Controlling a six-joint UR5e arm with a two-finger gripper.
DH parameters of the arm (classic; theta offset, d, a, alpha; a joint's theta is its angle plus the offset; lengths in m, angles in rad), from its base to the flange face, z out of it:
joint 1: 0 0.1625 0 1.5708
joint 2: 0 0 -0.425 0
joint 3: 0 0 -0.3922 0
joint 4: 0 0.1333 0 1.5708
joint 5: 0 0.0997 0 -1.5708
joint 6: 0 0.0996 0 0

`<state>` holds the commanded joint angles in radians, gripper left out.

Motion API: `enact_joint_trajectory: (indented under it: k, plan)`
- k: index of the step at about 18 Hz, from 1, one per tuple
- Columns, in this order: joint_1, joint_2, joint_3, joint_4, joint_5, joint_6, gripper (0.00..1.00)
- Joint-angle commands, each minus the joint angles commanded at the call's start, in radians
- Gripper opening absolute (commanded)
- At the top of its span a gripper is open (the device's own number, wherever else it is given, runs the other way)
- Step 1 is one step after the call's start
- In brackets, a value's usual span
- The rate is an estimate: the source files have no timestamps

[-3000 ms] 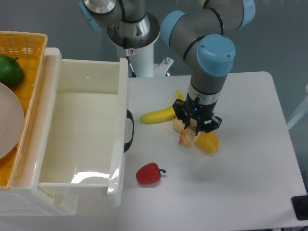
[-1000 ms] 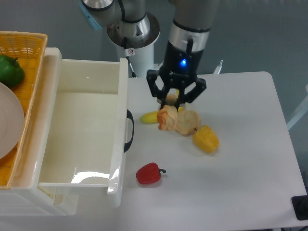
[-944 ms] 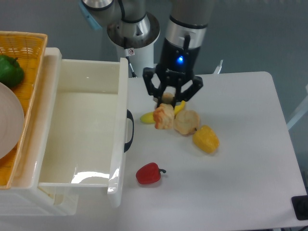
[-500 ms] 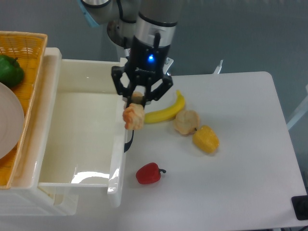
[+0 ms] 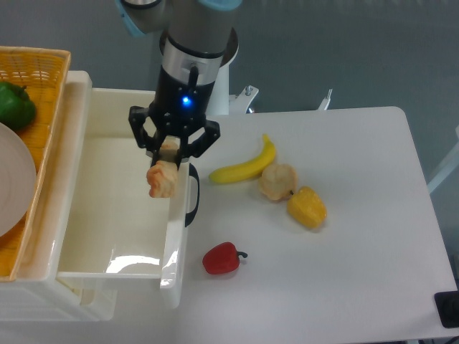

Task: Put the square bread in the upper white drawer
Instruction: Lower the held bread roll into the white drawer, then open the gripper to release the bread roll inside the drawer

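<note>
Since half a second ago I have carried the square bread (image 5: 162, 179) leftward, off the table side and across the front wall of the upper white drawer (image 5: 107, 208); three seconds ago it was already in my grip above the other toys on the table. My gripper (image 5: 169, 152) is closed on the top of the slice, which hangs below the fingers, tilted, above the right-hand part of the drawer cavity, just inside the front wall and its black handle (image 5: 191, 194).

On the table: banana (image 5: 244, 165), round bun (image 5: 277, 181), yellow pepper (image 5: 307, 207), red pepper (image 5: 221, 259). All well apart from me.

Step in hand, as I judge it: transport nearly complete, release not yet made.

Risks:
- Slice sits close to the front wall. Opening here could let it clip the rim and tip out onto the table. A further shift left would give margin.
- Grip is on one edge only; a sharp stop could swing or shed the slice.
- Descending too near the wall could knock a finger against it.
</note>
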<state>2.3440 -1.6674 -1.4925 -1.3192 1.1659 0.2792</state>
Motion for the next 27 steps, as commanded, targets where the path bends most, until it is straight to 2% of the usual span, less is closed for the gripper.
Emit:
enact_joint_trajectory:
  k: [5,8,21,25,27]
  plan:
    - [-0.029,-0.015,-0.038,0.006,-0.005,0.003,0.42]
    - [-0.034,-0.015,-0.037,0.006,-0.025,0.003,0.45]
    - [-0.043,-0.031,-0.043,0.0,-0.043,0.003,0.46]
    - [-0.045,-0.032,-0.043,0.0,-0.041,0.002,0.54]
    - [-0.045,-0.031,-0.046,0.0,-0.038,0.009,0.65]
